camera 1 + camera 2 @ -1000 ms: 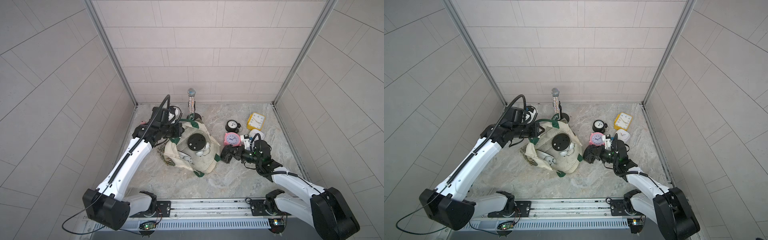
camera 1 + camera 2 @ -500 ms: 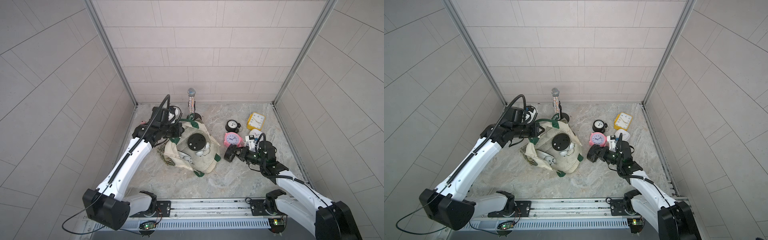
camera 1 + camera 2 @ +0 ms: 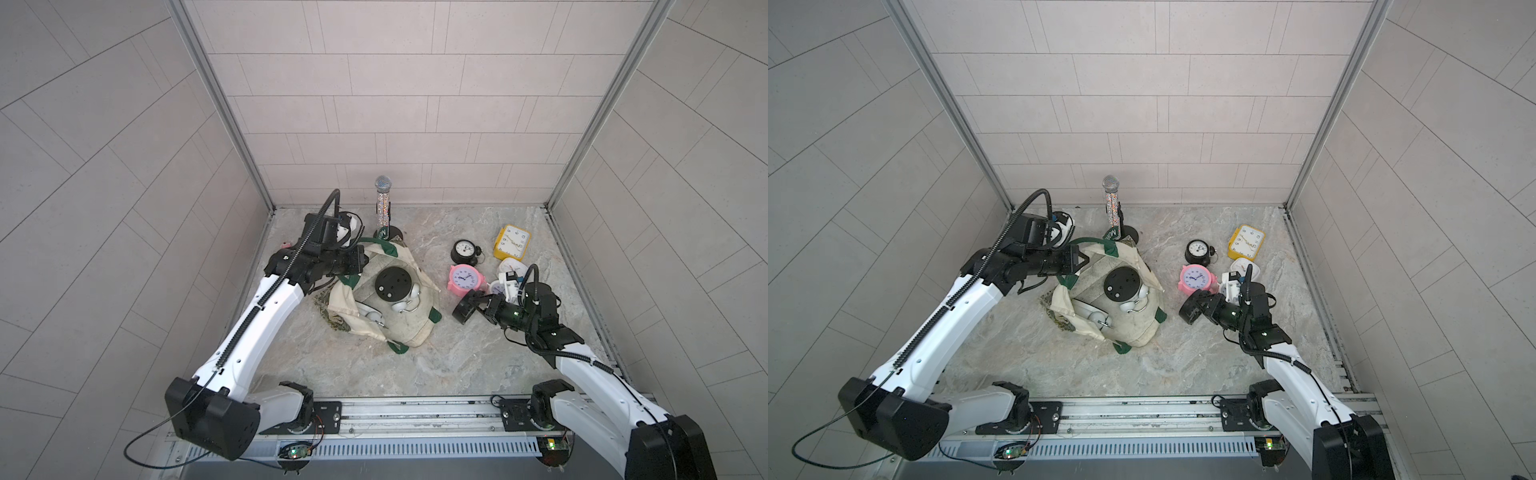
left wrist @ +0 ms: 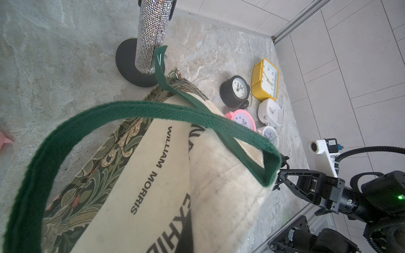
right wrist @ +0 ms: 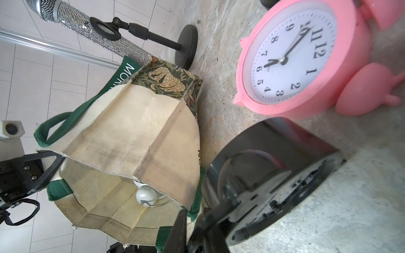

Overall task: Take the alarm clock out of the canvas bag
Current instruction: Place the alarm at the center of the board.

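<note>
Right gripper: we find the right gripper point(image 3: 473, 308) right of centre in both top views, low at the bench point(image 3: 457, 365). Its jaws stand a little apart on either side of a round black alarm clock point(image 3: 461, 313). Whether they press on it we cannot tell.
Black alarm clock: it is outside the canvas bag point(image 3: 409, 328), just right of it in the frame and just below the pink clock point(image 3: 465, 279). In the right wrist view a sliver of bag shows between one finger and the clock's rim.
Left gripper: the left gripper point(image 3: 1079, 262) sits at the upper left of the bag. Its jaws are together on the cream rim, beside a dark green handle point(image 4: 131, 111), and hold that edge lifted.
Canvas bag: it lies on the bench at the centre of the frame with its mouth held open. We see a green patterned panel at its base.
In the bag's mouth: we see a black disc-shaped clock back point(image 3: 392, 282) with white bells point(image 5: 146, 195) beside it.
Other clocks: beyond the pink one, a small black clock point(image 3: 464, 249), a yellow square clock point(image 3: 512, 242) and white clocks point(image 3: 513, 266) cluster in the bench's upper right.
Microphone: a glittery microphone point(image 3: 382, 199) stands upright on a round black base above the bag in the frame.
</note>
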`<action>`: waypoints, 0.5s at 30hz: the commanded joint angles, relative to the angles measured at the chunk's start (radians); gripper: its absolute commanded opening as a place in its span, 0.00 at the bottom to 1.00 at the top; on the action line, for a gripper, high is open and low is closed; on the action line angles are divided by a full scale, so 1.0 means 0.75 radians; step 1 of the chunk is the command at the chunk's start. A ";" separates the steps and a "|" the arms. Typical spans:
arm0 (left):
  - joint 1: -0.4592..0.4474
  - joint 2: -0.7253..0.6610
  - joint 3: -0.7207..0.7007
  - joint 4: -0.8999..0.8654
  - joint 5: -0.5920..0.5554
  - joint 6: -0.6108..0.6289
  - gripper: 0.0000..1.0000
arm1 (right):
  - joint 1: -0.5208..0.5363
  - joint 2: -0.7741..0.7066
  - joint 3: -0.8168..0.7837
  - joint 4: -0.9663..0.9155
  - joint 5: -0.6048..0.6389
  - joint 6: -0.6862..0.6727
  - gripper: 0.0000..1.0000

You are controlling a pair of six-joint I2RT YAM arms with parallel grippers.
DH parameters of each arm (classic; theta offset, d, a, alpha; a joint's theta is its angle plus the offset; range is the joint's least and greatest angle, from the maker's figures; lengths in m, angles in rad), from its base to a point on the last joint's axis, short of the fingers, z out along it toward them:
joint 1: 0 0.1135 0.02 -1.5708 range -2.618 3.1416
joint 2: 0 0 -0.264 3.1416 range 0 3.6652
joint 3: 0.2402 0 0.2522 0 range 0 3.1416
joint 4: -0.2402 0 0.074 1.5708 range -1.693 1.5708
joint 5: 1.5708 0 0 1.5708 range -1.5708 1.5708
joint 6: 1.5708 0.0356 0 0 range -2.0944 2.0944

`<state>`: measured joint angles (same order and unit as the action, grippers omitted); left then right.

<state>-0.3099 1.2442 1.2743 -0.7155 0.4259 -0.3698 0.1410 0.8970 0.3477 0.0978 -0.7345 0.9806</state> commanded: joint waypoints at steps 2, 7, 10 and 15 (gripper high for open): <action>0.008 -0.039 0.007 0.035 0.021 -0.015 0.00 | -0.033 -0.006 -0.019 -0.189 -0.004 -0.055 0.18; 0.008 -0.035 0.009 0.041 0.026 -0.020 0.00 | -0.076 -0.034 -0.052 -0.230 -0.016 -0.078 0.20; 0.008 -0.029 0.009 0.042 0.031 -0.028 0.00 | -0.112 -0.035 -0.074 -0.240 -0.034 -0.082 0.23; 0.008 -0.031 0.010 0.042 0.030 -0.027 0.00 | -0.139 -0.037 -0.091 -0.269 -0.045 -0.105 0.28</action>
<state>-0.3099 1.2442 1.2743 -0.7155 0.4267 -0.3847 0.0456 0.8547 0.3225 0.0288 -0.7948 0.9260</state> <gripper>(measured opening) 0.056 0.274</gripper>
